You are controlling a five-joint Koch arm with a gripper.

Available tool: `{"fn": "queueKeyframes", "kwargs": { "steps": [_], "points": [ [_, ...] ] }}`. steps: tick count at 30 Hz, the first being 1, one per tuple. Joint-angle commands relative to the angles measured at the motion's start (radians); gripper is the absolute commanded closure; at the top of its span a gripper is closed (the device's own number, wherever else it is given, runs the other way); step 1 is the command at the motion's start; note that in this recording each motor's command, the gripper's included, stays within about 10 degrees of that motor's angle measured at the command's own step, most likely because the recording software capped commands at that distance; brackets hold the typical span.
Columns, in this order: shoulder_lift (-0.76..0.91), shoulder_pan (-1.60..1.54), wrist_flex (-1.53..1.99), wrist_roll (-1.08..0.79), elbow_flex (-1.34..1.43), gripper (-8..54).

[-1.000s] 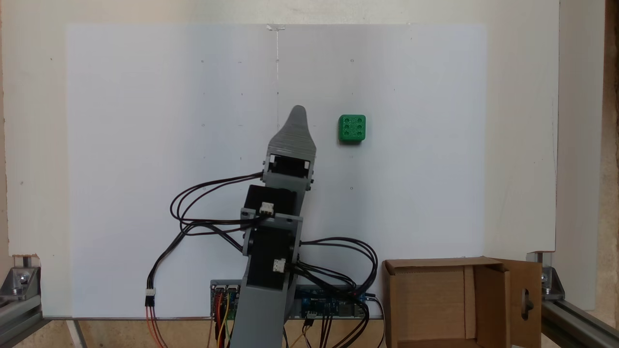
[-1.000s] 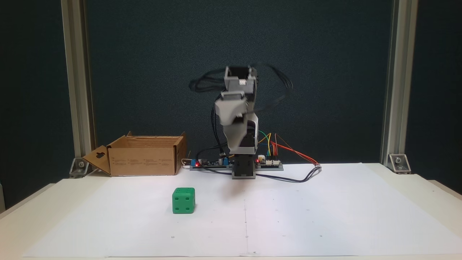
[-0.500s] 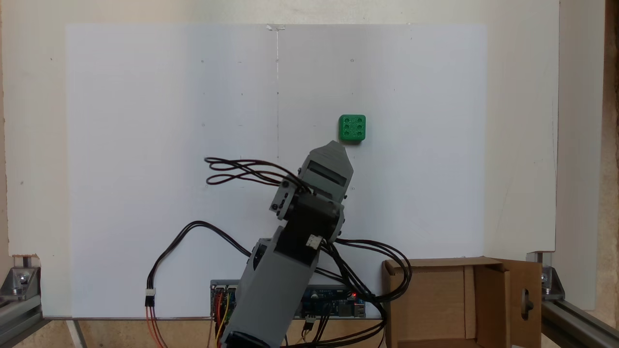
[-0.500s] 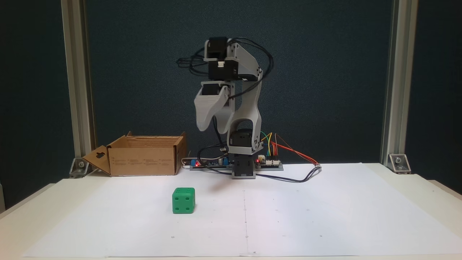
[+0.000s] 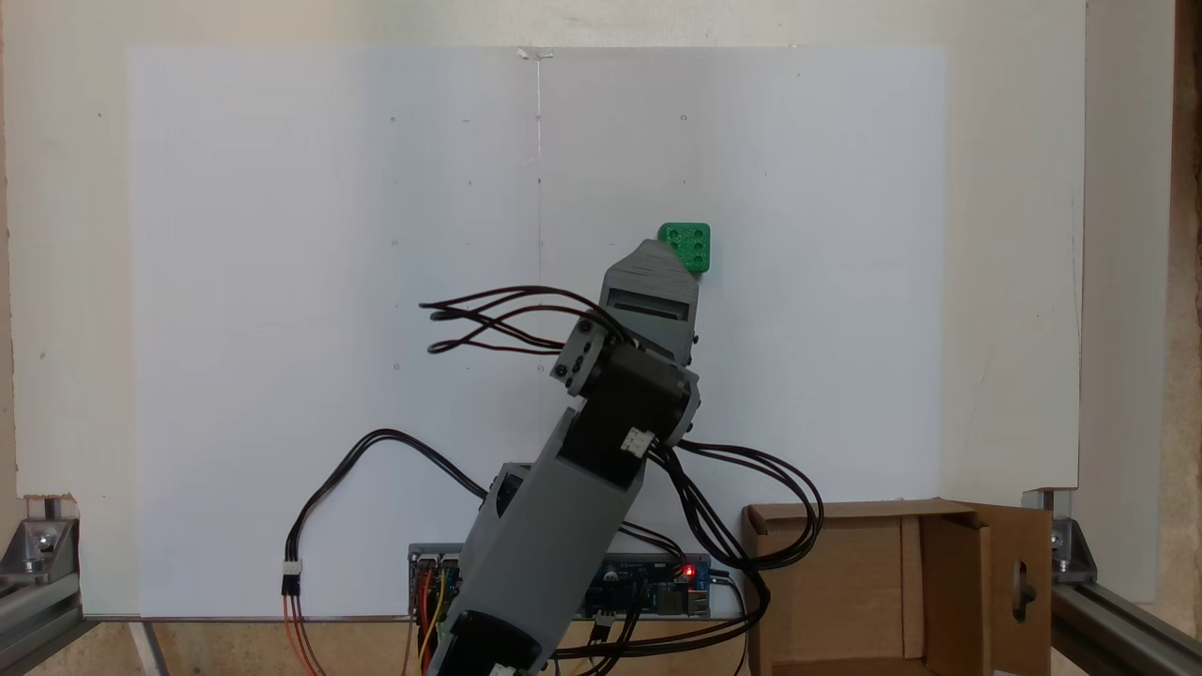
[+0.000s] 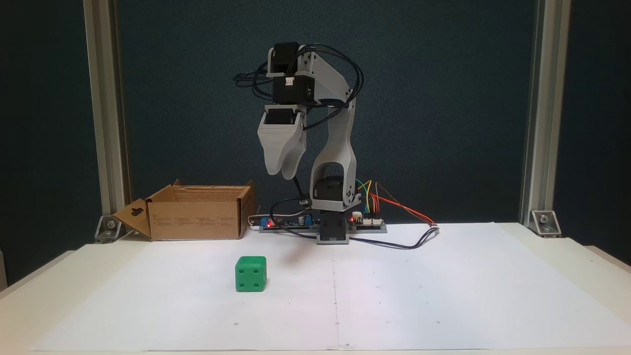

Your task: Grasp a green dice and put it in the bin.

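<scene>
Fixed views from above and from the front both show my grey plastic gripper [image 6: 280,172] hanging high over the white paper sheet [image 5: 282,282] that covers the table, tips pointing down. From the front the two tips sit almost together, overlapping, with no real gap between them, and they hold nothing.

The small bright green plastic cube with recessed round pips, the green dice [image 6: 251,273], rests flat on the paper, well below me. In the front-on fixed view it sits a little to the left of my tips and nearer the camera. In the fixed view from above, my wedge-shaped tip [image 5: 657,258] covers the lower left corner of the dice [image 5: 693,241], but that is only overlap; I am well apart from it in height.

The brown corrugated cardboard bin [image 6: 197,217], flaps open and one flap cut with a keyhole shape, stands at the back of the table beside my base.

I judge the dice to be rigid, light and hard, so it should not deform or break. Its smooth faces and rounded edges look slippery, and being light it could skid or tip if one jaw touches first. I would open wide, come straight down, and close on two opposite flat side faces, around mid-height, squared to the cube rather than across its corners.
</scene>
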Motion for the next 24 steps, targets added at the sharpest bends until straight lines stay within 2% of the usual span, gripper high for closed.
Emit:
{"fn": "queueKeyframes", "kwargs": {
  "steps": [1, 12, 24],
  "points": [
    [0.003, 0.0, 0.063, -0.14, -0.063, -0.9],
    [-0.097, 0.008, -0.051, -0.166, -0.077, -0.8],
    [-0.29, 0.051, -0.199, -0.166, -0.081, -0.8]
  ]
}}
